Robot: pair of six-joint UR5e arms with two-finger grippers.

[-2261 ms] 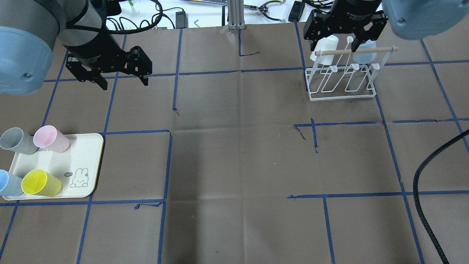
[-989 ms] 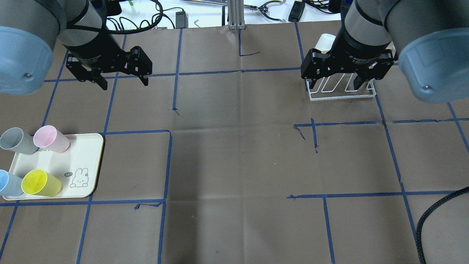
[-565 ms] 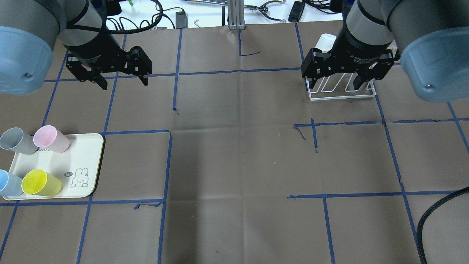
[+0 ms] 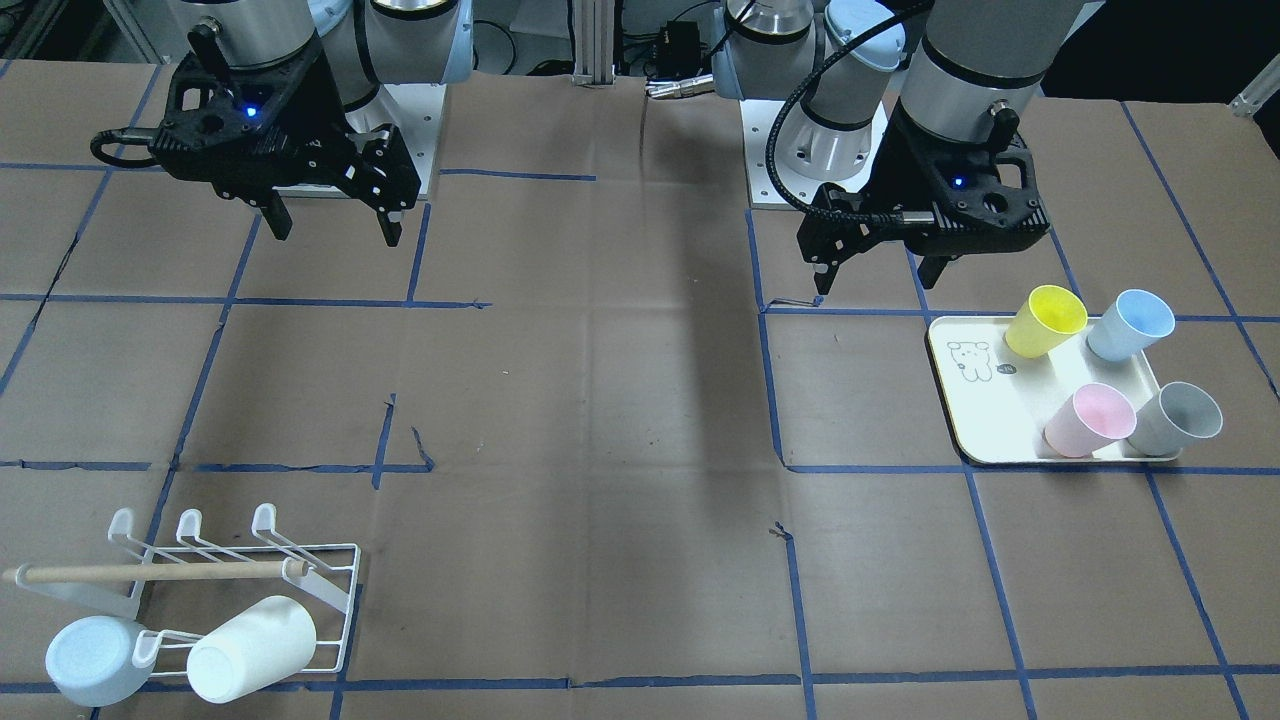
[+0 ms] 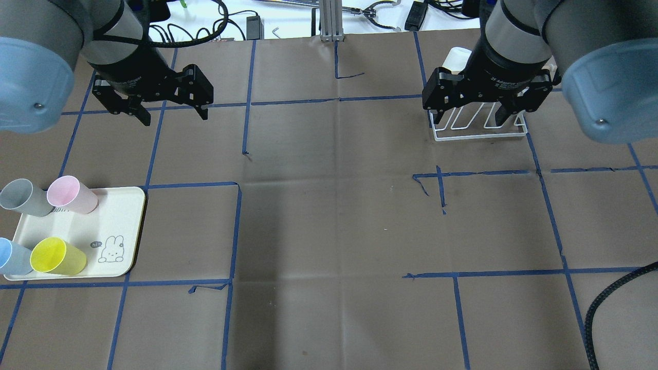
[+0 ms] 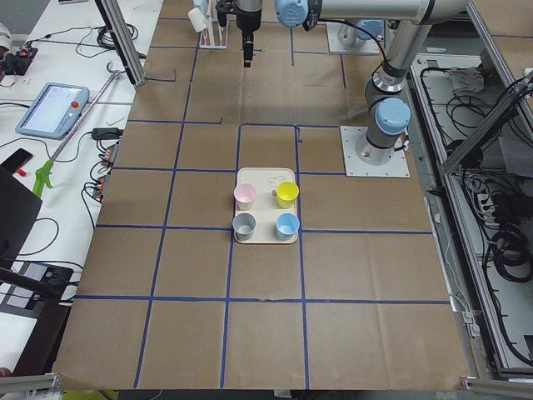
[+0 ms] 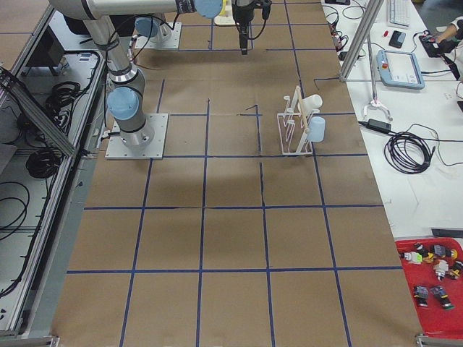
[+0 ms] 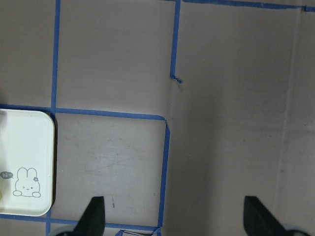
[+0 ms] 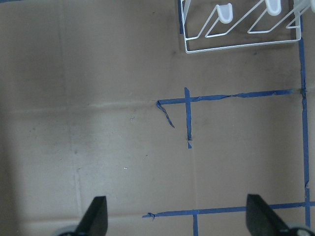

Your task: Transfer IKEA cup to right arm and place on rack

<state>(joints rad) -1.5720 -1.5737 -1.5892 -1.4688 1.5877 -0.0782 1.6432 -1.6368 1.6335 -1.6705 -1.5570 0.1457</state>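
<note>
**Two cups on rack, four on tray, both grippers empty**

The rack (image 4: pixel 200 571) is standing at the table's far edge on the robot's right side. It is carrying a white cup (image 4: pixel 252 648) and a pale blue cup (image 4: pixel 95 660), both tilted over its prongs on the side away from the robot, with the other prongs bare.

The right gripper (image 4: pixel 336 228) is hovering above the brown table (image 4: pixel 600 420), well clear of the rack, with its fingers spread wide and nothing between them.

The left gripper (image 5: pixel 175 117) is likewise hanging with its fingers spread and gripping nothing, up the table from the cream tray (image 4: pixel 985 420).

On that tray a yellow cup (image 4: pixel 1045 320), a blue cup (image 4: pixel 1130 325), a pink cup (image 4: pixel 1090 420) and a grey cup (image 4: pixel 1175 418) are standing upright, mouths up, two by two. No cup is being held by either arm.
</note>
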